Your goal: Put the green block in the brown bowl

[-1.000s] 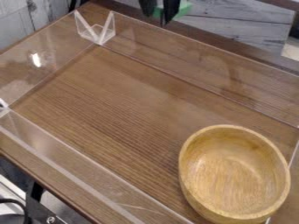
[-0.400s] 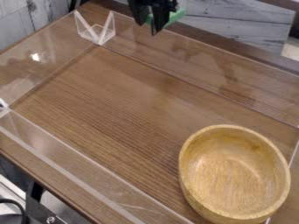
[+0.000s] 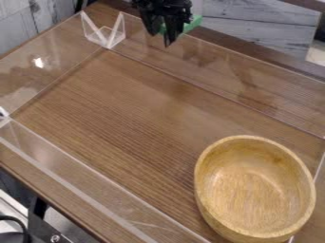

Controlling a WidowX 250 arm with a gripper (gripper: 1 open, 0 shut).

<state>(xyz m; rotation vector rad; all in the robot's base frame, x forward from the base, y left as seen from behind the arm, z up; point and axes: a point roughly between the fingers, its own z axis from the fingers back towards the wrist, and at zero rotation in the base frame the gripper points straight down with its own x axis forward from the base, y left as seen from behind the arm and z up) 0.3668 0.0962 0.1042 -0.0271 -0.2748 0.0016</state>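
The brown bowl is a wide light wooden bowl with nothing in it, resting on the wood-grain table at the front right. My black gripper hangs at the top edge of the view, above the far side of the table and far from the bowl. A bit of the green block shows between its fingers, which are shut on it. Most of the block is hidden by the fingers.
Low clear plastic walls ring the wooden table top. A clear plastic bracket stands at the far left corner, just left of the gripper. A grey surface lies beyond the far wall.
The gripper has come down and to the left with the green block in it. More of it now shows at the top edge. The bowl has not moved.
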